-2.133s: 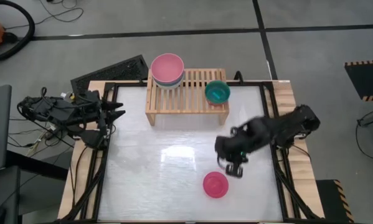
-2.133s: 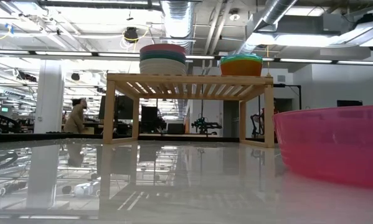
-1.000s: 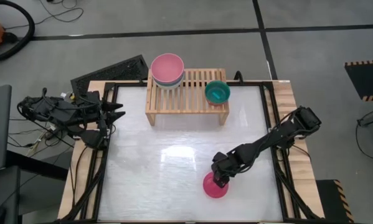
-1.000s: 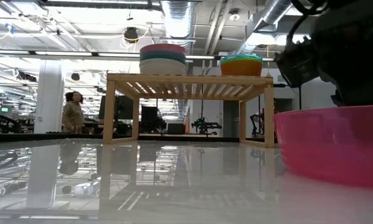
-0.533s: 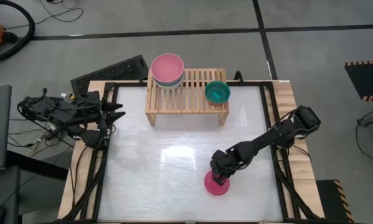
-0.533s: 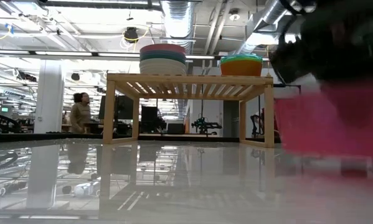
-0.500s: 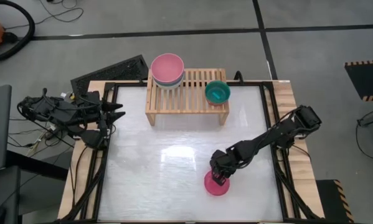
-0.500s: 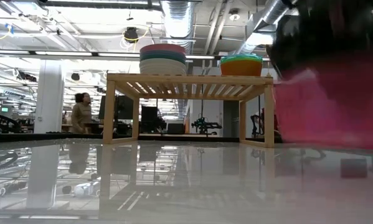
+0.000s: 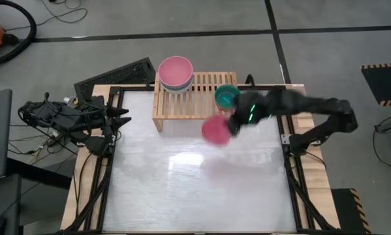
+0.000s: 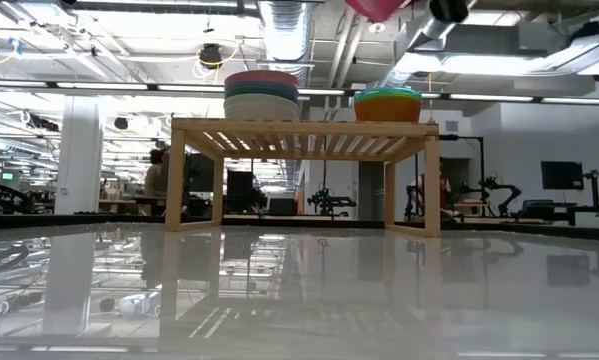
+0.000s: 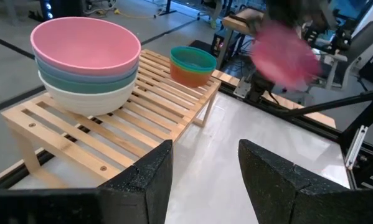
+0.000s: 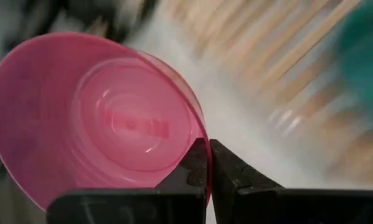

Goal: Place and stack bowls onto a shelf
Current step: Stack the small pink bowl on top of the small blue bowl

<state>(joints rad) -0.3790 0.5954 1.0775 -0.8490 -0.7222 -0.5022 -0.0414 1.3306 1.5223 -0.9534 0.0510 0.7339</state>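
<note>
Since a second ago my right arm has swung the magenta bowl [image 9: 215,130] up off the near part of the table [image 9: 182,189] and across toward the shelf [image 9: 188,108]; the spot where it sat is now bare. The right gripper [image 12: 208,163] has its fingers pinched tight on the bowl's rim, and I see the bowl tipped on its side, hanging in the air just in front of the shelf's right half, near the green bowl [image 9: 227,96]. In the low view only its underside [image 10: 377,8] shows at the top edge, well above the slats. That green bowl sits nested in an orange bowl [image 11: 190,73], so I judge this is the stack I am heading for. The larger bowls [image 9: 175,72], pink on top, are already stacked at the shelf's left end. My left gripper [image 11: 202,180] waits at the table's left edge, fingers apart and empty. What remains is levelling the bowl and lowering it in.
</note>
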